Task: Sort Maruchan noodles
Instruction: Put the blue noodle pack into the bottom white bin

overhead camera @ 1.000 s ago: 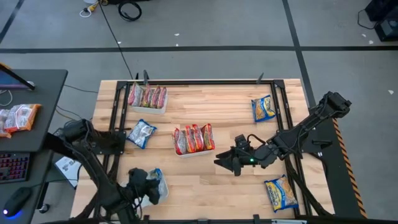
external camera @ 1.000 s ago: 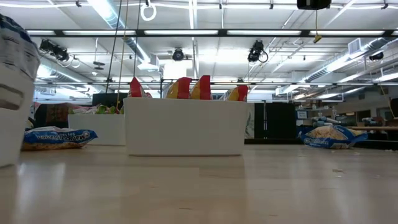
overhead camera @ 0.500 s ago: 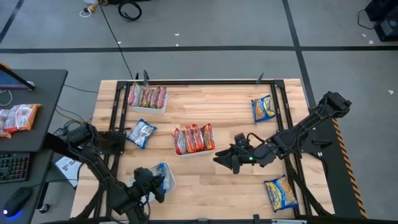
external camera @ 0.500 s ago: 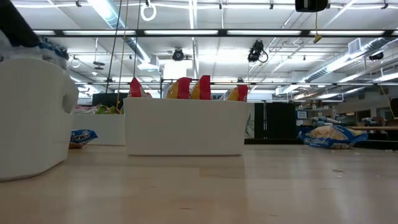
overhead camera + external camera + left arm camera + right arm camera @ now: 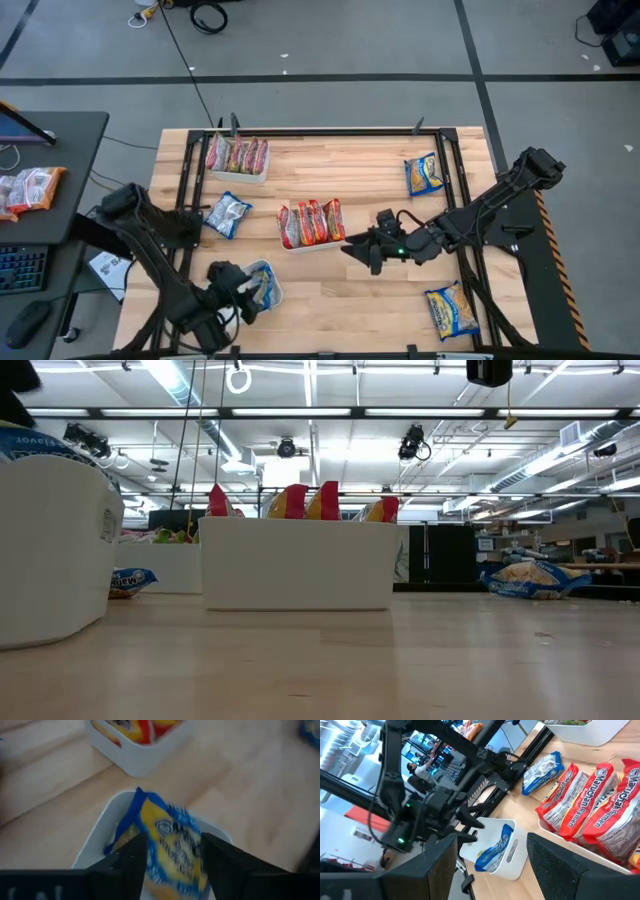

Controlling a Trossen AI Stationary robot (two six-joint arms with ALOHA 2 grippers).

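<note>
Inside a rounded white tray (image 5: 102,827), left jaws straddle a crinkly blue-yellow packet (image 5: 172,845); right jaws wide.

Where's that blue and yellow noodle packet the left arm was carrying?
The blue-and-yellow packet stands in a white tray at the table's front left, seen from above, between the left gripper fingers and in front of the middle tray of red packets.

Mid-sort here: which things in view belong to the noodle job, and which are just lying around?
Job:
- blue-and-yellow packet between the left end effector fingers, in the near white tray
- red packets in the middle tray
- far tray packets
- loose packets on the table
- right end effector, waiting beside the middle tray

Lying about:
- keyboard
- mouse
</note>
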